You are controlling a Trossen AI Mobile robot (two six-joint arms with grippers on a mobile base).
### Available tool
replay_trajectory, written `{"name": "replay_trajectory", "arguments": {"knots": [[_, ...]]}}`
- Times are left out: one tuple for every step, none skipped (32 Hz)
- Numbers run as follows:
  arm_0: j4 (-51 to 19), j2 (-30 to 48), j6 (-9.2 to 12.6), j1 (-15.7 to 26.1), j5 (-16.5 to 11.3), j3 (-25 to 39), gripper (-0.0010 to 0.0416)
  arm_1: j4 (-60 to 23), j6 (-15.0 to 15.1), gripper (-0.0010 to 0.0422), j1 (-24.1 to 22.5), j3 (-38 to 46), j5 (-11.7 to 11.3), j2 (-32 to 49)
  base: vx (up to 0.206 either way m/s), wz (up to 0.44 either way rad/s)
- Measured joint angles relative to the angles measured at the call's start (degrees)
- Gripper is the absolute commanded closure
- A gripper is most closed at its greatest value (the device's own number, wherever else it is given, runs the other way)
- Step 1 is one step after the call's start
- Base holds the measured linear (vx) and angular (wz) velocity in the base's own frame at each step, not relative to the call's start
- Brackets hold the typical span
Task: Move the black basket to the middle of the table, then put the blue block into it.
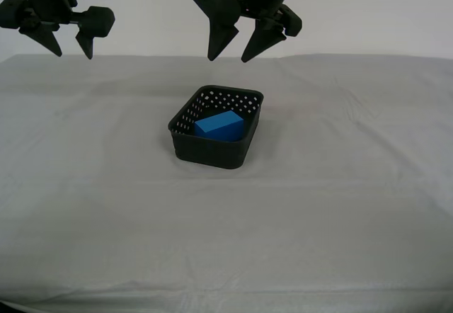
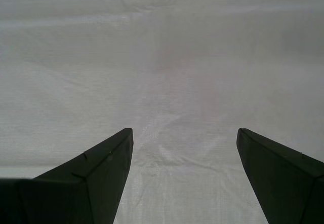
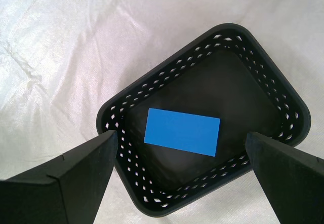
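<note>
- Exterior view: blue block (image 1: 219, 125) inside black basket (image 1: 216, 130), mid-desk (image 1: 340, 185); both grippers raised, jaws spread, empty.
- Second wrist view: my second gripper (image 2: 185, 135) open over bare cloth; best kept parked.
- First wrist view: my first gripper (image 3: 182, 140) open above basket; lift straight, clear of the rim.

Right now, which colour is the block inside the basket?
Bright blue: the blue block in the black basket, clearest in the first wrist view.
</note>
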Motion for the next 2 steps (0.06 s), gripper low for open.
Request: {"name": "replay_trajectory", "arguments": {"knots": [[0.0,0.0,0.0,0.0,0.0,0.0,0.0051,0.0,0.0,0.0133,0.0,0.0,0.0,0.0,0.0,0.0],[0.0,0.0,0.0,0.0,0.0,0.0,0.0051,0.0,0.0,0.0133,0.0,0.0,0.0,0.0,0.0,0.0]]}}
